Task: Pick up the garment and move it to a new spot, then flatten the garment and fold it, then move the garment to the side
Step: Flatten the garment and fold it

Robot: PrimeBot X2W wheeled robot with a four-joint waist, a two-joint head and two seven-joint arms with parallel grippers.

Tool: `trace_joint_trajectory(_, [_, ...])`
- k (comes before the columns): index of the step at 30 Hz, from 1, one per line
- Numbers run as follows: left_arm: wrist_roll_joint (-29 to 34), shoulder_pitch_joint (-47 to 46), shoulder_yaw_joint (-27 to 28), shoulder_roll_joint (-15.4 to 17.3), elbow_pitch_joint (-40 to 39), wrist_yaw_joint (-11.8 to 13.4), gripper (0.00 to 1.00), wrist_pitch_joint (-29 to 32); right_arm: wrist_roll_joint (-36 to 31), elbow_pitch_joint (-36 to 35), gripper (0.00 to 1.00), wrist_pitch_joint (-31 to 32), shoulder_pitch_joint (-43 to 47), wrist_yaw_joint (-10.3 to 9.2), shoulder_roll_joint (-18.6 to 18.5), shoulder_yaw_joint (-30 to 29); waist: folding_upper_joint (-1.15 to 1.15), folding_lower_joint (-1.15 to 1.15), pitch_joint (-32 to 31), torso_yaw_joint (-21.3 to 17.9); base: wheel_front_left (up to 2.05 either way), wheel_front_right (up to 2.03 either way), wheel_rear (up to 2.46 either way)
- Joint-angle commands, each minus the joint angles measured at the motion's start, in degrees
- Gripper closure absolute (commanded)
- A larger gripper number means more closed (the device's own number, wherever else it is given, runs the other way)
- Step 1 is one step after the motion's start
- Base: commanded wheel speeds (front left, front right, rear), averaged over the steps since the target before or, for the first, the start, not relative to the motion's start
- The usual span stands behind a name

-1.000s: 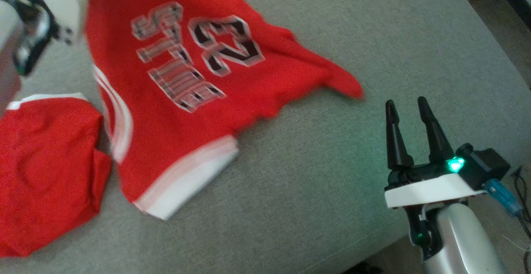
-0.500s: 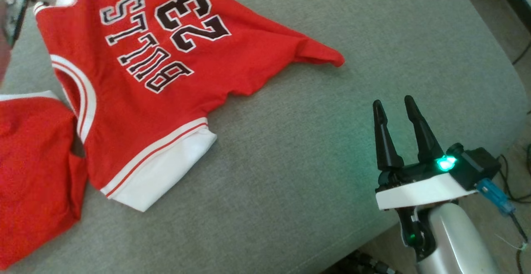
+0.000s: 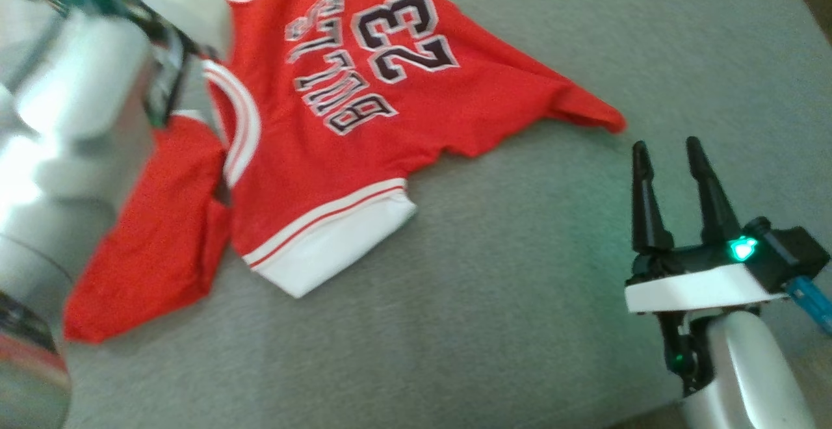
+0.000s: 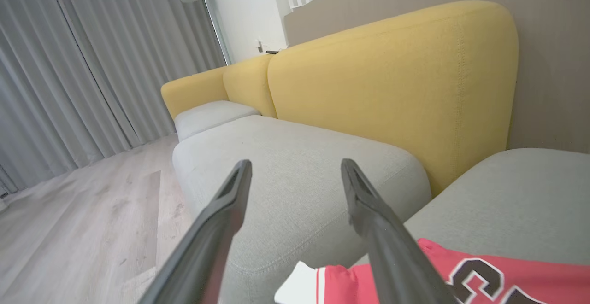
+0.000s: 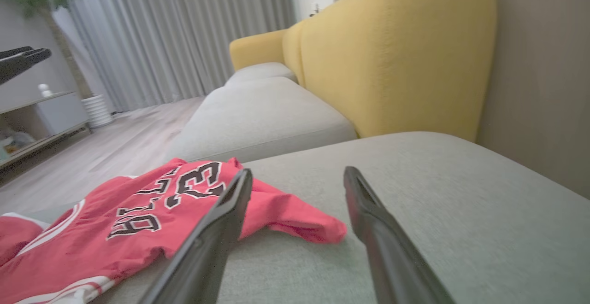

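Evidently the red jersey (image 3: 325, 175) lies rumpled on the grey cushion (image 3: 520, 286), left gripper (image 4: 295, 166) and right gripper (image 3: 666, 146) both spread wide and empty, so flattening seems next, calling for grips on its corners.

Pale left forearm (image 3: 78, 110) blurred at upper left, left gripper (image 4: 295, 166) empty with fingers (image 4: 216, 239) spread wide, right gripper (image 3: 667, 148) low right, likewise spread, empty

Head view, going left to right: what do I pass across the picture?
Pale left forearm → red jersey → bare grey sofa cushion → right end effector, open.
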Motion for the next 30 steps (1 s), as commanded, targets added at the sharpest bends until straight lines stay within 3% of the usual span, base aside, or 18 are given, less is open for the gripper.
trace_joint_trajectory(1, [0.26, -0.58, 3.3, 1.28, -3.2, 1.0, 0.0, -0.49, -0.68, -2.21, 0.0, -0.61, -1.1, -0.04, -0.38, 0.26, 0.0, 0.0, -2.84, 4.47, 0.0, 0.0, 0.0])
trace_joint_trajectory(8, [3.02, 19.14, 13.98, 1.27, -21.44, 8.29, 0.0, -0.52, -3.38, -2.24, 0.0, -0.61, 0.41, -0.04, -0.38, -3.46, 0.0, 0.0, -6.2, 11.41, 0.0, 0.0, 0.0])
trace_joint_trajectory(15, [8.19, 41.6, 23.07, -2.13, -35.03, 14.01, 0.0, -0.53, -4.25, -1.89, 0.0, -0.61, 3.39, -0.04, -0.38, -5.27, 0.0, 0.0, -8.85, 16.39, 0.0, 0.0, 0.0])
trace_joint_trajectory(21, [12.53, 52.66, 25.83, -5.46, -38.09, 12.24, 0.0, -0.53, -4.87, -1.48, 0.0, -0.61, 4.92, -0.04, -0.38, -6.05, 0.0, 0.0, -9.12, 18.86, 0.0, 0.0, 0.0])
trace_joint_trajectory(30, [13.45, 54.7, 25.48, -9.3, -34.7, 7.57, 0.0, -0.09, -5.32, -1.58, 0.0, -0.61, 3.98, -0.04, -0.38, -5.46, 0.0, 0.0, -8.12, 17.75, 0.0, 0.0, 0.0])
